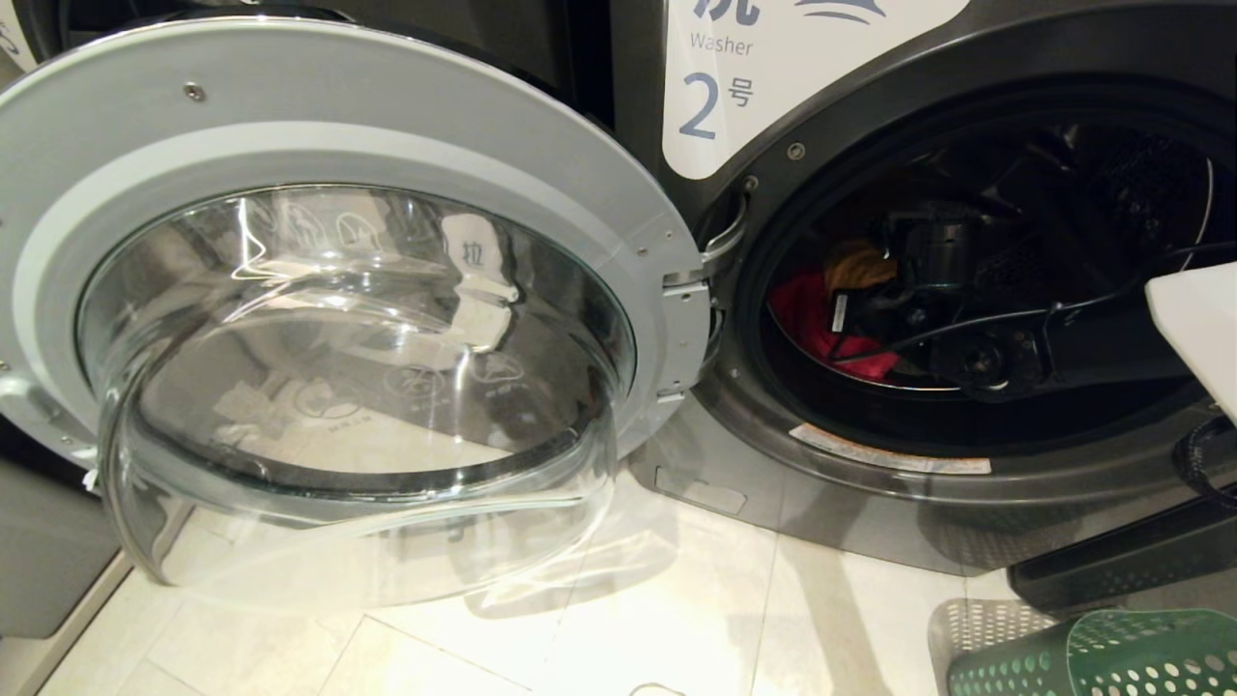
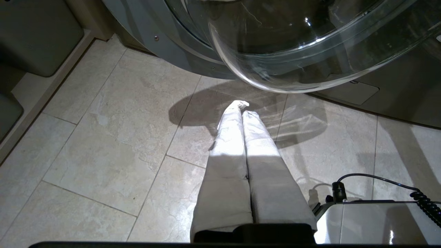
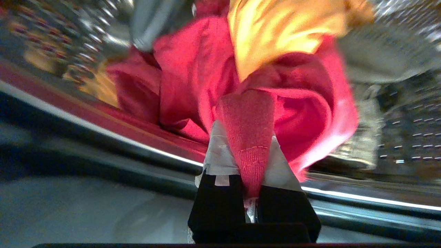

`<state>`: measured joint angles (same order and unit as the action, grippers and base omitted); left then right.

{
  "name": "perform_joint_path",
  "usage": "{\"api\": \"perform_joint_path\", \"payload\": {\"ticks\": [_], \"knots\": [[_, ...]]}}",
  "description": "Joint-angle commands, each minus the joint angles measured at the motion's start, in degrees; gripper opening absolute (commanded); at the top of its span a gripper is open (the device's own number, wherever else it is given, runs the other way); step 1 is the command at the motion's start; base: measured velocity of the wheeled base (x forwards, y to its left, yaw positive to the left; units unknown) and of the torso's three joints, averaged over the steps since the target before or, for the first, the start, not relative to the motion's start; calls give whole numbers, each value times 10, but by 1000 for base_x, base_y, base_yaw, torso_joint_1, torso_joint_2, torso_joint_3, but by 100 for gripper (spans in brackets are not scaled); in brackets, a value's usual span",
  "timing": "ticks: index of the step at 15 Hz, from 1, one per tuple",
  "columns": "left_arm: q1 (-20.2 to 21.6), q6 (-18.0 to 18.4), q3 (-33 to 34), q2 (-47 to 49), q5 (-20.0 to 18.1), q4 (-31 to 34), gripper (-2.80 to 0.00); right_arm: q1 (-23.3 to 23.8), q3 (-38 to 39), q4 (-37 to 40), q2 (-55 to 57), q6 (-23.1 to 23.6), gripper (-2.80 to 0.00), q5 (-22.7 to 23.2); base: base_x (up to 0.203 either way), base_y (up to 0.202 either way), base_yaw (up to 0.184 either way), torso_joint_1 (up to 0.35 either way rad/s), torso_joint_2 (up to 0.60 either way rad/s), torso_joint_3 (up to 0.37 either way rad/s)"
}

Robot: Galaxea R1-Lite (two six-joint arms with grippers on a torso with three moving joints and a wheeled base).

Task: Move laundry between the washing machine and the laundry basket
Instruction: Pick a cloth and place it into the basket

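The washing machine (image 1: 870,527) marked "2" stands with its round glass door (image 1: 290,106) swung wide to the left. My right arm (image 1: 1092,338) reaches into the dark drum, where red-pink laundry (image 1: 807,314) and a mustard-orange piece (image 1: 855,266) lie. In the right wrist view my right gripper (image 3: 246,134) is shut on a fold of the red-pink cloth (image 3: 193,69), and the orange piece (image 3: 282,31) rests on top of that cloth. The green laundry basket (image 1: 1111,657) sits on the floor at the lower right. My left gripper (image 2: 242,108) hangs shut and empty over the floor tiles.
The open door's glass bowl (image 2: 310,51) bulges out low over the pale tiled floor (image 1: 676,619), left of the drum opening. A grey bin (image 2: 38,38) stands far left. A dark perforated shadow (image 1: 1121,565) lies beside the basket.
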<state>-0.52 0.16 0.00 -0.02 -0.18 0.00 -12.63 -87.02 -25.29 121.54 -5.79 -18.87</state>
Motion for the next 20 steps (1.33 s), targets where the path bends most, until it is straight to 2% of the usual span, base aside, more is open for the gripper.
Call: {"api": "perform_joint_path", "payload": {"ticks": [1, 5, 9, 14, 17, 20], "knots": [[0, 0, 0, 0, 0, 0, -280, -1, 36, -23, -56, 13, -280, -2, 0, 0, 0, 0, 0, 0], [0, 0, 0, 0, 0, 0, -280, 8, 102, -46, -118, 49, -280, -1, 0, 0, 0, 0, 0, 0], [0, 0, 0, 0, 0, 0, -280, 4, 192, -110, -157, 90, -280, 2, 0, 0, 0, 0, 0, 0], [0, 0, 0, 0, 0, 0, -280, -1, 235, -109, -189, 96, -280, 24, 0, 0, 0, 0, 0, 0], [0, 0, 0, 0, 0, 0, -280, -11, 262, -108, -218, 118, -280, 54, 0, 0, 0, 0, 0, 0], [0, 0, 0, 0, 0, 0, -280, -19, 282, -109, -257, 136, -280, 63, 0, 0, 0, 0, 0, 0]]}}
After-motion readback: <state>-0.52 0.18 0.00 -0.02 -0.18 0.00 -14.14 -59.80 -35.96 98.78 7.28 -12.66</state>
